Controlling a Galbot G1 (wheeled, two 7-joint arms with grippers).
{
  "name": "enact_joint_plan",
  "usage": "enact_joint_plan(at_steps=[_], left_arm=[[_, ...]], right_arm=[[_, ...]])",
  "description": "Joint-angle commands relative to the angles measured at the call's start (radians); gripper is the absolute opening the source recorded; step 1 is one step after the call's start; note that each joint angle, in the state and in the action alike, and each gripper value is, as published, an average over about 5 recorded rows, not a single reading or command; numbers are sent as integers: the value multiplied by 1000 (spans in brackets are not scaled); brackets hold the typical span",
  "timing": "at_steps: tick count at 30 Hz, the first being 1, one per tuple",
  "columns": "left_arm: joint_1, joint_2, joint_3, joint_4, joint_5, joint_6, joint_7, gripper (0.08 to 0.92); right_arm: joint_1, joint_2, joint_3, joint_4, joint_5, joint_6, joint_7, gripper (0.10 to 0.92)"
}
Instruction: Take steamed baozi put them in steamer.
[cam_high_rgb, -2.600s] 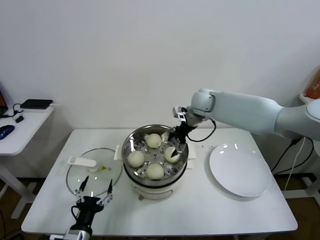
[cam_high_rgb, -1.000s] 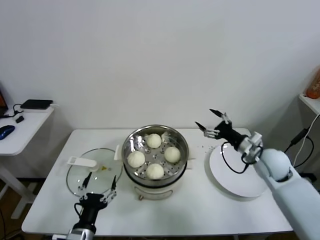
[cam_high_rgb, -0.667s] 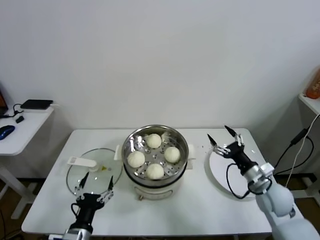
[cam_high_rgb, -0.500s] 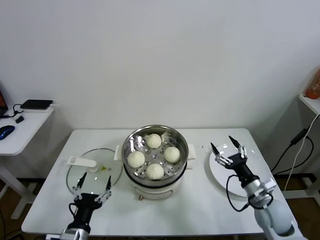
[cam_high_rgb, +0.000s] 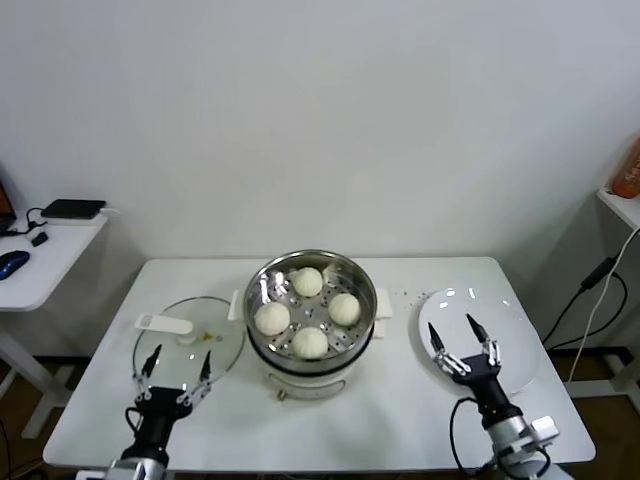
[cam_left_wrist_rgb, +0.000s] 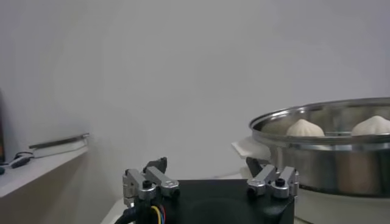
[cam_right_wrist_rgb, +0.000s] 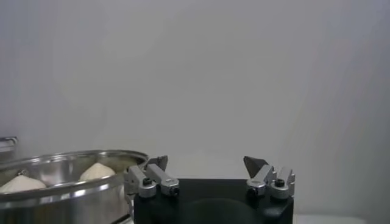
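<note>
Baozi sat four to the basket, spread across the perforated floor of the steamer, which stood at the middle of the white table. None lay on the white plate to the robot's right, so the loading looked complete. The right gripper was held well above the table's near edge, in front of the plate, jaws wide apart and holding nothing. The left gripper mirrored it on the other side, just in front of the glass lid, its jaws likewise spread and empty.

What remained, by the look of it, was only to park both arms cleanly. Doing that well meant keeping the fingertips above the tabletop and away from the lid's rim and the plate's edge, both of which lay just beyond the raised prongs. Bare table showed in front of the steamer between the two grippers, while the steamer's side handles reached toward lid and plate. A side desk stood well apart at far left.
</note>
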Motion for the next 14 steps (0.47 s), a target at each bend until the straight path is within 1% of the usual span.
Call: enact_joint_plan(at_steps=[1, 14], left_arm=[[-2, -1, -17, 2, -13, 0, 5, 823], [3, -4, -18, 11, -12, -4, 7, 823]], right_arm=[[-90, 42, 15, 24, 4, 32, 2, 823], [-99, 52, 16, 20, 5, 40, -16, 823]])
